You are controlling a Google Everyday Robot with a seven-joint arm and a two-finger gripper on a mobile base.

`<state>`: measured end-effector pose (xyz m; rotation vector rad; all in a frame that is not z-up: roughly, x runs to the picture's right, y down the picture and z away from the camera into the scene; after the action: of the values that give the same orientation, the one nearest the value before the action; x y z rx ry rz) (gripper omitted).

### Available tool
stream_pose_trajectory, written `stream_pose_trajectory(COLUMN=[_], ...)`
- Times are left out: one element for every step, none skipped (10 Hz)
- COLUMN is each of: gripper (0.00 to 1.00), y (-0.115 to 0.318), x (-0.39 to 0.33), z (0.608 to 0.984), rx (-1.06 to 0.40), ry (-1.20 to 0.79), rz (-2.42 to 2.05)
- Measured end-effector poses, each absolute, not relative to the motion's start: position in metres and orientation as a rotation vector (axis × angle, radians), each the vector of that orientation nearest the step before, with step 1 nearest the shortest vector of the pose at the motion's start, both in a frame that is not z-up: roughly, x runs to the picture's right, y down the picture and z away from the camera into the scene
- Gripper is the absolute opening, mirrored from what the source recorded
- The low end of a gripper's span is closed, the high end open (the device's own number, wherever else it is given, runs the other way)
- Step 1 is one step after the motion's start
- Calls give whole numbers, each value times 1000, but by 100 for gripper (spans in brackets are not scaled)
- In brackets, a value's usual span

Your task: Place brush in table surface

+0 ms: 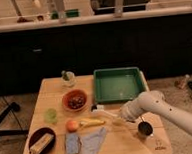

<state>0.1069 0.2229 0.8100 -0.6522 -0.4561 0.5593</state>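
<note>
1. Pale-wood table (122,148) fills the near scene before you; a dark bowl (42,141) sits at its near left corner.
2. Right of that you see a green cup (51,115), a red bowl (75,99) and, farther back, a glass (68,78).
3. Mid-table, a banana (92,123) lies beside an orange fruit (71,125), with a sponge (72,143) and cloth (93,144) nearer.
4. Your brush (105,112) is just beyond the banana, over the table, dark head left. You cannot tell if it touches the wood.
5. A green tray (118,84) lies far right of centre.
6. Your gripper (123,115) is closed on the brush handle's right end, near the tray's near edge, with a dark cup (145,130) just right.
</note>
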Motion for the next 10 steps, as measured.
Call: stream_pose_trajectory(gripper=[0,0,0,0,0,0,2,10,19,30], y=[223,223,223,223,223,223,223,224,224,224], x=[106,106,105,104,104,104,104,104,103,103], z=[810,810,809,809,809,809,809,809,809,811], rx=[-654,-657,-660,-662,-662,-663,-666,-675,-686,-706], ry=[-465,-475,-487,-495,-499,-503,-504,-505,-509,-514], rz=[553,547,537,531,527,523,520,512,504,500])
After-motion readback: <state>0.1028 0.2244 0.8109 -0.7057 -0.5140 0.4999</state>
